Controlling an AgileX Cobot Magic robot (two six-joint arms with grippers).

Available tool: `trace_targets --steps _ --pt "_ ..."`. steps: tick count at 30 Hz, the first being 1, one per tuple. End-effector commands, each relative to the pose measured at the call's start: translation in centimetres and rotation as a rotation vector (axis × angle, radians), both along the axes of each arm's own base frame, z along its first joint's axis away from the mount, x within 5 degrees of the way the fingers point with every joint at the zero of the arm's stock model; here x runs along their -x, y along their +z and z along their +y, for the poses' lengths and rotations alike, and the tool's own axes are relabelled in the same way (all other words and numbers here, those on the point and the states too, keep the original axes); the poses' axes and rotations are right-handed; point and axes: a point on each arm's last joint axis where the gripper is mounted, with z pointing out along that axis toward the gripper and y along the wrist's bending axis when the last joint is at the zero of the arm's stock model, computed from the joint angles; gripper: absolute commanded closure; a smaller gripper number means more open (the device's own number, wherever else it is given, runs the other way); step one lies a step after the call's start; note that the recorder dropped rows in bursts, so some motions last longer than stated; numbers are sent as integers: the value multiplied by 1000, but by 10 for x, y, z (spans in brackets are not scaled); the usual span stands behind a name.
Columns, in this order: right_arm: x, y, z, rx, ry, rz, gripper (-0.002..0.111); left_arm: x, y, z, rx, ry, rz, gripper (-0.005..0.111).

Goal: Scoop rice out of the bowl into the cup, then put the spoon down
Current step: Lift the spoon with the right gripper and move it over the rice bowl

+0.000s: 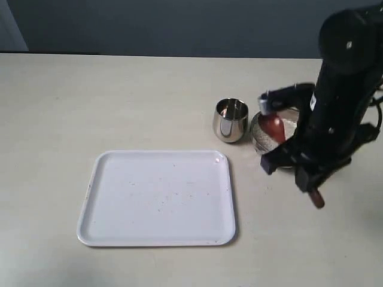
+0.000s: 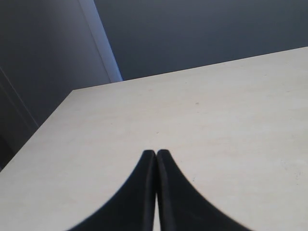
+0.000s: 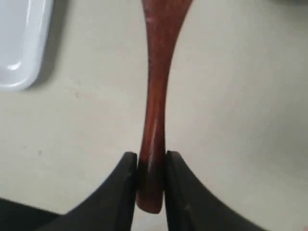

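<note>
The steel cup (image 1: pixel 230 119) stands upright on the table, just left of the steel bowl (image 1: pixel 261 139). My right arm covers much of the bowl. The reddish-brown spoon (image 1: pixel 273 126) has its oval scoop over the bowl's inside, and its handle runs down and right under the arm. My right gripper (image 1: pixel 310 182) (image 3: pixel 151 156) is shut on the spoon (image 3: pixel 158 77) near the handle's end. I cannot make out the rice behind the scoop and the arm. My left gripper (image 2: pixel 156 153) is shut and holds nothing over bare tabletop, and it is outside the exterior view.
A white rectangular tray (image 1: pixel 158 197) lies in front of the cup, to the left of my right arm. One of its corners (image 3: pixel 19 48) shows in the right wrist view. The beige table's far edge (image 1: pixel 149 55) meets a dark wall.
</note>
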Motion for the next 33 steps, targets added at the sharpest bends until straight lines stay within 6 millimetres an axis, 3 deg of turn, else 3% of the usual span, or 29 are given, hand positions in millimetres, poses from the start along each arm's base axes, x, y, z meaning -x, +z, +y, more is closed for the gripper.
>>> trace_targets --steps 1,6,13,25,33 --pt "-20 36 -13 146 110 -237 109 0 2 0 10 -4 -18 106" --pt "-39 39 -26 360 242 -355 109 0 2 0 10 -4 -18 106" --pt "-58 27 -31 581 557 -328 109 0 2 0 10 -4 -18 106" --pt "-78 -9 -28 737 764 -211 109 0 2 0 10 -4 -18 106" --pt "-88 -19 -28 837 833 -207 109 0 2 0 10 -4 -18 106"
